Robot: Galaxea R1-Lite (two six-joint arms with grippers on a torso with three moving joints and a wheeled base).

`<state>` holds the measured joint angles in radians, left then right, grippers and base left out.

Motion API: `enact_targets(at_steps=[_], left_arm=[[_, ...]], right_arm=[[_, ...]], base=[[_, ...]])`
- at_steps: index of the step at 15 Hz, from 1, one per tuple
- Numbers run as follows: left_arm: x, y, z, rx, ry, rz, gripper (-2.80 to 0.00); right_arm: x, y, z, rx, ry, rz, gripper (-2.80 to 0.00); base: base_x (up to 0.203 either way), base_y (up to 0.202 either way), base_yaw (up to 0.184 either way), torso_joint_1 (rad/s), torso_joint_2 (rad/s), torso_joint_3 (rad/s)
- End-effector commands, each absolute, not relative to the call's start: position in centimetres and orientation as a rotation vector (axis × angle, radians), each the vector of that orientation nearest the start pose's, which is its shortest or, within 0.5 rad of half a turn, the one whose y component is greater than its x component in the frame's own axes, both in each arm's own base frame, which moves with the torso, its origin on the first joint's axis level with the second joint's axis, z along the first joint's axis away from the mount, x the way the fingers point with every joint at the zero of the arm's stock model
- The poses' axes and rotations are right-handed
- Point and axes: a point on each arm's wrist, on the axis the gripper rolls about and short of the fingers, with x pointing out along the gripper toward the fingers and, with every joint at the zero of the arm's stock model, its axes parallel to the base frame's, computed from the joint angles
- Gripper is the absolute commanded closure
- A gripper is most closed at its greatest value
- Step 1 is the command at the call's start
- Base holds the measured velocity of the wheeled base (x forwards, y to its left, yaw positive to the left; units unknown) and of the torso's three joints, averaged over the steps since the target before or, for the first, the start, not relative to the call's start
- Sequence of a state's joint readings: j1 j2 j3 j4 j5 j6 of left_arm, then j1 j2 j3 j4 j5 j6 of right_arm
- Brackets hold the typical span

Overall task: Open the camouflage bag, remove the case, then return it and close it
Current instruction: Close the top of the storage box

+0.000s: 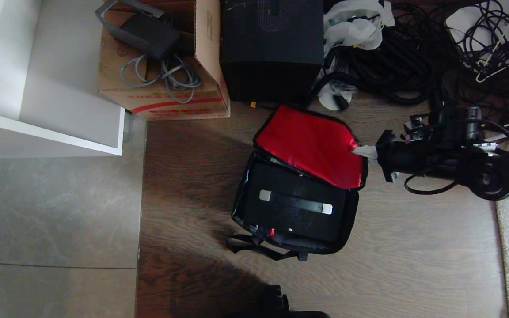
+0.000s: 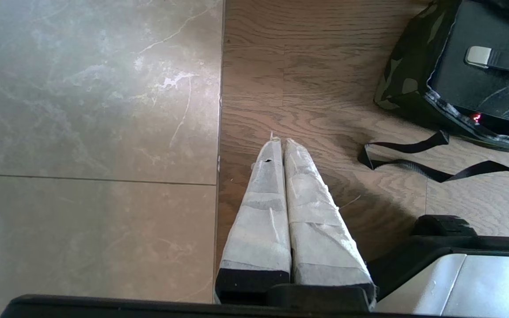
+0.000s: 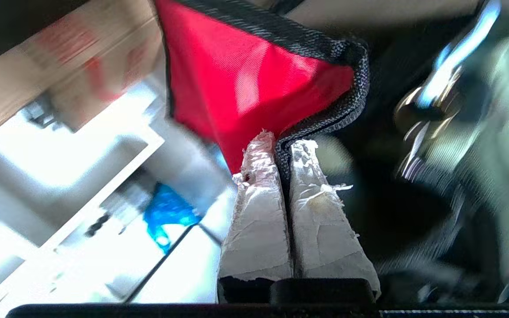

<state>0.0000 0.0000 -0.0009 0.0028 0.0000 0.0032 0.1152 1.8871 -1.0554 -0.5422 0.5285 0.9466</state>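
Bag (image 1: 254, 207): soft camouflage fabric, lay on the wood floor (image 1: 413, 247) in front of a tall black box (image 1: 272, 48), mouth upward, long axis running slightly slantwise across the head view. Flap (image 1: 312, 145): red-lined, limp, raised and tilted back toward the black box; its zipper edge was pinched between the closed fingers of the right gripper (image 3: 281, 148) at the flap's right-hand corner. Judged light and floppy; best taken by the edge binding.

Case (image 1: 294, 207): flat, black, rigid, lay inside the bag, long axis matching the bag's. Handle (image 1: 296, 202) with silver ends faced up, lengthwise along the case; judged the natural hold, stiff and likely heavier than the bag. A red latch (image 1: 272, 232) showed on its near edge.

Strap (image 1: 263, 249): black, loose on the floor at the near side.

Left gripper (image 2: 281, 143): fingers together, empty, hanging over the floor near the strap.

Cardboard box (image 1: 166, 88) stood left of the black box.
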Motion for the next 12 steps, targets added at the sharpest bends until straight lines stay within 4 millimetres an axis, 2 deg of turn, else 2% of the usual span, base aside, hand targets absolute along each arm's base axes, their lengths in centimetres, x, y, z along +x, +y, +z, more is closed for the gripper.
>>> enact_targets(at_steps=[1, 5, 12], left_arm=[[-2.3, 0.0, 7.6, 0.003, 0.002, 0.0, 0.0], [-2.3, 0.0, 7.6, 0.003, 0.002, -0.002, 0.0], [-2.3, 0.0, 7.5, 0.003, 0.003, 0.0, 0.0]], right_arm=[[34.1, 5.7, 18.6, 0.977, 0.583, 0.474, 0.0], [32.3, 5.7, 17.7, 0.994, 0.679, 0.463, 0.0], [29.0, 7.7, 15.5, 0.912, 0.798, 0.52, 0.0]], base=[[0.0, 0.0, 0.0, 0.0, 0.0, 0.0], [0.0, 0.0, 0.0, 0.0, 0.0, 0.0], [0.0, 0.0, 0.0, 0.0, 0.0, 0.0]])
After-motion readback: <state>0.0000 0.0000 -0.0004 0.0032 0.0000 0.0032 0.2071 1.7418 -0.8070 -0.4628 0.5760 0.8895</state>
